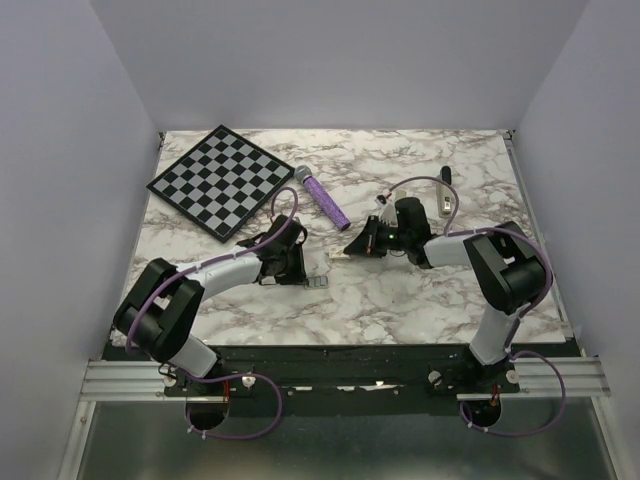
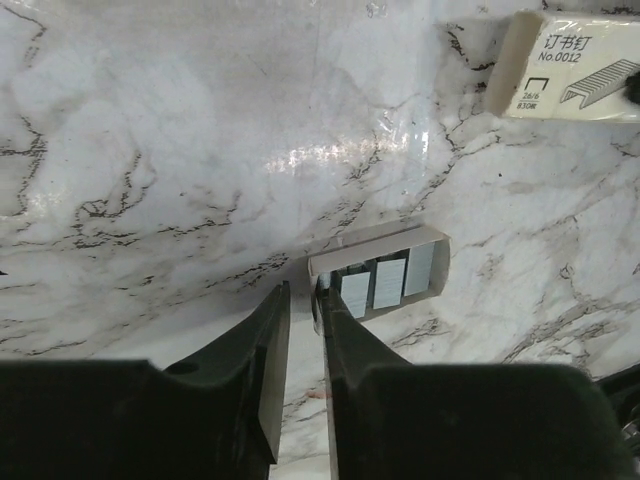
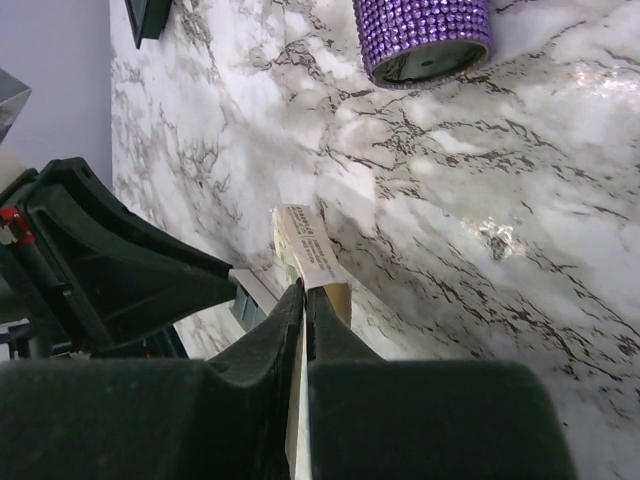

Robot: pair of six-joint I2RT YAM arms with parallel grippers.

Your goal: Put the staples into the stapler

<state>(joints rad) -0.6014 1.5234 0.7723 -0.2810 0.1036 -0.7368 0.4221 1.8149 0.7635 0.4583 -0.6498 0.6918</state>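
Observation:
The staples (image 2: 388, 282) are silver-grey blocks lying side by side in a small open card tray (image 2: 432, 240) on the marble. In the left wrist view my left gripper (image 2: 300, 290) is open by a narrow gap with the tray's end wall between its fingers. Its right fingertip touches the tray's near end. My right gripper (image 3: 305, 288) is shut on the edge of the small cream staple box (image 3: 308, 240), which also shows in the left wrist view (image 2: 575, 65). In the top view the tray (image 1: 318, 283) lies between my left gripper (image 1: 303, 274) and my right gripper (image 1: 352, 250). The cream and black stapler (image 1: 444, 193) lies at the back right.
A purple rhinestone microphone (image 1: 326, 202) lies just behind the two grippers, its end close in the right wrist view (image 3: 425, 40). A chessboard (image 1: 222, 180) sits at the back left. White walls enclose the marble table (image 1: 400, 300) on three sides.

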